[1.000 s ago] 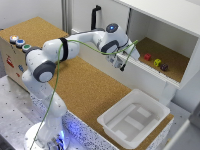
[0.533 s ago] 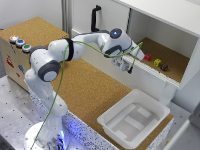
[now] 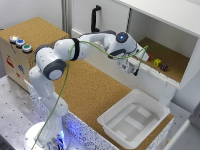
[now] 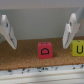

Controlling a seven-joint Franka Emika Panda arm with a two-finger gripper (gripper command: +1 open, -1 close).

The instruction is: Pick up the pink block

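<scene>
The pink block is a small reddish-pink cube with a dark letter on its face. It sits on the cork floor of the shelf compartment, straight ahead between my open fingers and a little beyond them. In the exterior view the pink block peeks out just behind the hand. My gripper hangs open at the compartment's front edge with nothing in it. A yellow-green cube stands beside the pink block. The yellow-green cube and a dark maroon cube lie further toward the exterior view's right.
The white shelf compartment has a roof and side walls around the cubes. A white plastic tray rests on the cork table below. A wooden box with coloured buttons stands at the exterior view's left.
The arm has reached further toward the exterior view's right, bringing the open gripper up to the shelf compartment's front edge. The cubes have not moved.
</scene>
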